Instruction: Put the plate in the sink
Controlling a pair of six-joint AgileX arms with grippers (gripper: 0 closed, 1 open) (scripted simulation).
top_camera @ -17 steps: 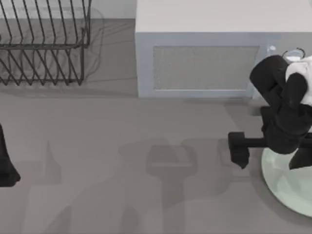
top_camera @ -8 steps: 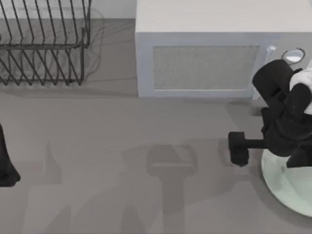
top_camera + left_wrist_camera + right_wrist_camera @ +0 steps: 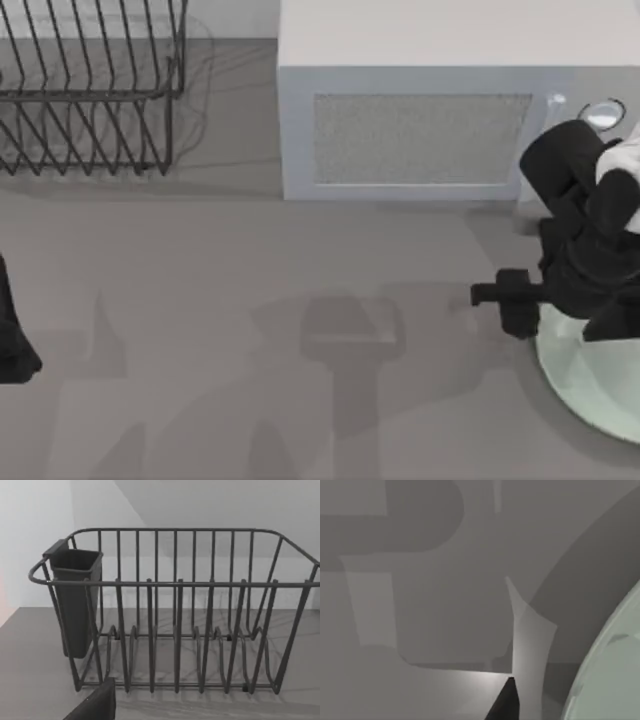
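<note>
Right arm: the AgileX arm on the right reaches in over the tabletop's right edge, its black links crossing in front of the microwave's knob end, in the top view.
Right gripper point(image 3: 508, 302): it hangs low just beside the plate's left rim, at the tabletop's right side; whether it touches the plate cannot be told.
Right jaws: cannot tell whether they are spread or pressed together; one dark fingertip point(image 3: 506, 702) juts into the right wrist view, with the grey tabletop under it and the plate's pale curve close by.
Plate point(image 3: 590, 385): a pale mint-green round plate lies flat on the tabletop near the front-right corner, cut off by the right edge of the top view and partly covered by the right arm; its rim point(image 3: 610, 680) sweeps through the right wrist view.
Left arm: parked at the tabletop's left edge, where the left gripper point(image 3: 12, 345) shows as a dark shape; the state of its jaws cannot be told.
Dish rack point(image 3: 90, 90): a dark wire rack stands at the back-left corner; the left wrist view faces it point(image 3: 175, 610) and shows a dark cutlery cup point(image 3: 76, 600) hung inside one end.
Microwave point(image 3: 420, 110): a grey-white box sits along the back edge, toward the right, its mesh door facing forward and a round knob point(image 3: 603, 114) next to the arm.
Tabletop point(image 3: 250, 260): plain grey, crossed by soft shadows of the arms.
</note>
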